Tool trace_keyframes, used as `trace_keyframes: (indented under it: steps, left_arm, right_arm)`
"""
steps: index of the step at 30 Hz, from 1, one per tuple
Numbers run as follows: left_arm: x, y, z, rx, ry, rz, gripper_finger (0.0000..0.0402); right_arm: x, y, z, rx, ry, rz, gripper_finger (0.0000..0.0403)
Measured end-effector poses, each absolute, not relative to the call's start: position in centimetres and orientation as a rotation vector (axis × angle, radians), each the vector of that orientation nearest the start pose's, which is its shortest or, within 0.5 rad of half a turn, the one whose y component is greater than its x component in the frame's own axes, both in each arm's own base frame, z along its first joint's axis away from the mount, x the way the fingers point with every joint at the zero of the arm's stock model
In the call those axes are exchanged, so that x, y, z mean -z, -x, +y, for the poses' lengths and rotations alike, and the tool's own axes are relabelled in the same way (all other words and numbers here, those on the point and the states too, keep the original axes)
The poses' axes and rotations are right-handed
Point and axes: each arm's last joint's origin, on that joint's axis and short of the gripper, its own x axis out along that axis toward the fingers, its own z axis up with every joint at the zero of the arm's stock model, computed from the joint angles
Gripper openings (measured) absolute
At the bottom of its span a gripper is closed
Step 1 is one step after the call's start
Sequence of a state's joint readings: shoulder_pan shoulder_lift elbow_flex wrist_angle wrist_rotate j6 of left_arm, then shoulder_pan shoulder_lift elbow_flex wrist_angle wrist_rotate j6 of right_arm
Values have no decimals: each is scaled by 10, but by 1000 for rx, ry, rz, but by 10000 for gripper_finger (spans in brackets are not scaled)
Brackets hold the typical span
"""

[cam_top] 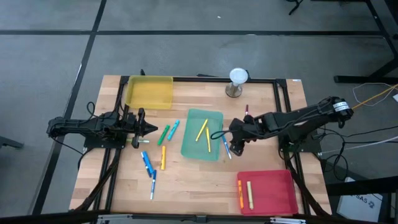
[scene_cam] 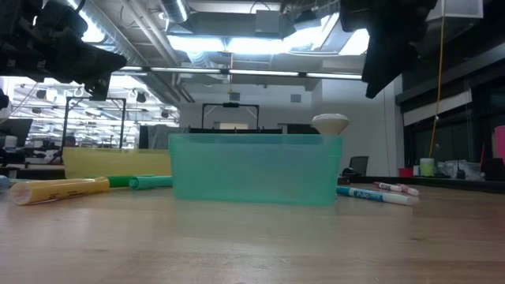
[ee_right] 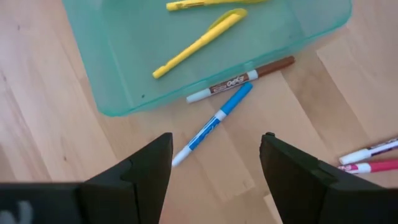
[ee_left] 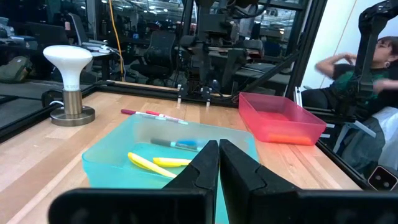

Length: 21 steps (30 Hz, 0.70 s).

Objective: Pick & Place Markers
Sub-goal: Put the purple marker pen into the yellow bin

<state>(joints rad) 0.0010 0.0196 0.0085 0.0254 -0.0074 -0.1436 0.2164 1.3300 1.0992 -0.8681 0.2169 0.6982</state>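
right wrist view: spread right end effector (ee_right: 214, 165) above slim blue marker (ee_right: 212, 124) beside translucent teal tray (ee_right: 124, 74); left end effector (ee_left: 219, 163) pressed together.

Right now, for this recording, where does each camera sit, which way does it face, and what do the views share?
High view: above the table, looking straight down; both arms show.
Low view: table height, level toward the green tray; arms hang above.
Left wrist view: behind the shut left end effector, facing the green tray and red tray.
Right wrist view: above the open right end effector, over a blue marker.
Shared: the green tray appears in all four.
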Motion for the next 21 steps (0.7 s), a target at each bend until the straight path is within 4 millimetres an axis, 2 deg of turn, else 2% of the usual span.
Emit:
trace_keyframes:
  steps: [7,21]
  left_arm:
    - [-167,-98,0,-7,144,-15,11]
    - [-167,-98,0,-7,144,-15,13]
  right_arm:
    - [-276,-248,42,409,-428,1015,237]
    - [-274,-247,17,571,-560,1016,237]
